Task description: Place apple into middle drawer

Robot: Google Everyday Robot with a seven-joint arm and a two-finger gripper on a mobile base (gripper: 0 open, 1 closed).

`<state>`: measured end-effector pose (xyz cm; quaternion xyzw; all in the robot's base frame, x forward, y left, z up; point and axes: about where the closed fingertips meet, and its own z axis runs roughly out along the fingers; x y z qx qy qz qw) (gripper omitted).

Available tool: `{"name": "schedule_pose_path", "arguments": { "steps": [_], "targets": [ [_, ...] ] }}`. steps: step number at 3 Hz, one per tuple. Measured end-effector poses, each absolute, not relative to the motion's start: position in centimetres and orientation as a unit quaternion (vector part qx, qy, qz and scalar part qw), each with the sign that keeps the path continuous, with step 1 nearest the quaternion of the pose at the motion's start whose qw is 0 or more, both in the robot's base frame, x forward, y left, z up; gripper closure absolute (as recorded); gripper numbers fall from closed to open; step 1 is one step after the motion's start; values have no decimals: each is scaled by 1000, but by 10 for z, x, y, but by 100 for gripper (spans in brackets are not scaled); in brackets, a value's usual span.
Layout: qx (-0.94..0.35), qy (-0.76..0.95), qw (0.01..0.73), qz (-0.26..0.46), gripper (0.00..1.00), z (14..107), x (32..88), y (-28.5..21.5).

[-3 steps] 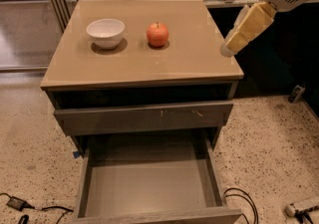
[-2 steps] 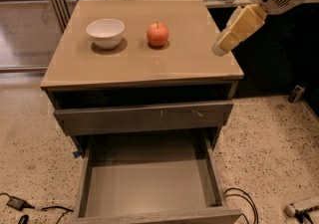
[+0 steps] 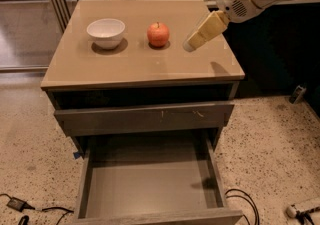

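Note:
The apple (image 3: 158,34), small, round and red-orange with a short stem, sits on the cabinet top (image 3: 140,66) right of centre. My gripper (image 3: 193,44), beige on a white arm, hangs over the cabinet top just right of the apple, tilted down to the left and apart from it. It holds nothing that I can see. The middle drawer (image 3: 150,189) is pulled out below the cabinet front. Its flat grey floor is bare.
A white bowl (image 3: 106,32) stands on the cabinet top left of the apple. A shut drawer front with pale scratch marks (image 3: 145,118) sits above the open drawer. Cables (image 3: 244,200) and a power strip (image 3: 303,208) lie on the speckled floor.
My gripper has moved left and down over the cabinet top, closer to the apple. The apple, bowl and drawers have not moved.

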<state>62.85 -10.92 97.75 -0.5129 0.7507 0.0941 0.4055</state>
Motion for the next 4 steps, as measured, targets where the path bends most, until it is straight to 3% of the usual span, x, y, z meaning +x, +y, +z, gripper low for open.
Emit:
{"name": "schedule_pose_path", "arguments": {
  "steps": [4],
  "targets": [
    [-508, 764, 390, 84, 0, 931, 763, -85]
  ]
}}
